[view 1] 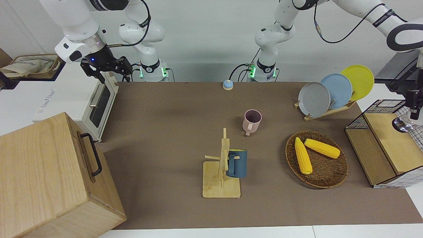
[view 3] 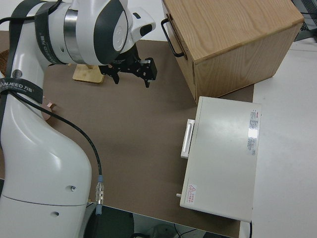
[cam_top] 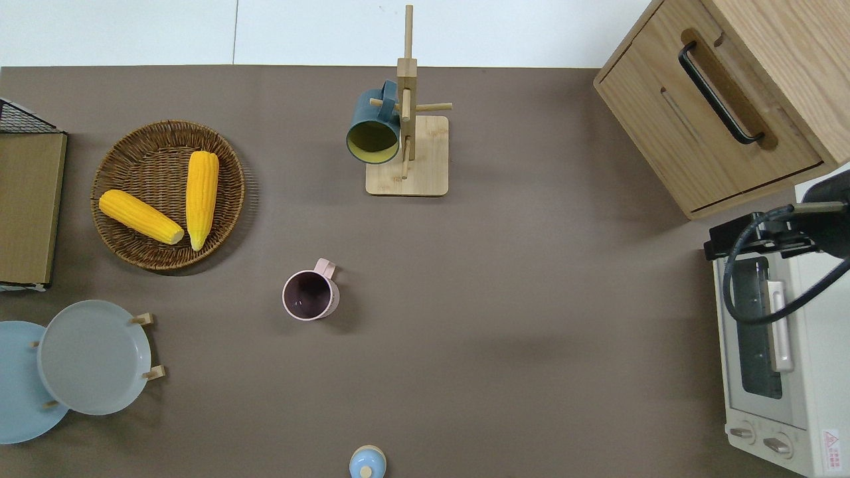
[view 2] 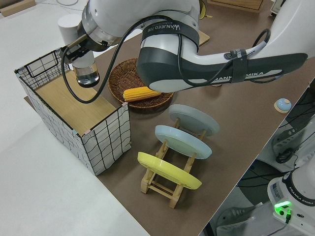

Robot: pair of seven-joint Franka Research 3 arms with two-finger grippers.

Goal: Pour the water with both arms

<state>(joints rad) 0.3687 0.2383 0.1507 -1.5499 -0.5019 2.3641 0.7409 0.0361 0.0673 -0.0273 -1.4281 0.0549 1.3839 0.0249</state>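
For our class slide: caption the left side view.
Left gripper holds a clear glass over the wire shelf.

Table holds pink mug (upright), basket.

glossy white arms, black cables

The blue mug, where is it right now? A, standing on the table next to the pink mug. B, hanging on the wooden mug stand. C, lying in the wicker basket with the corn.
B: the blue mug hangs from a peg of the wooden mug stand, apart from the pink mug and the basket.
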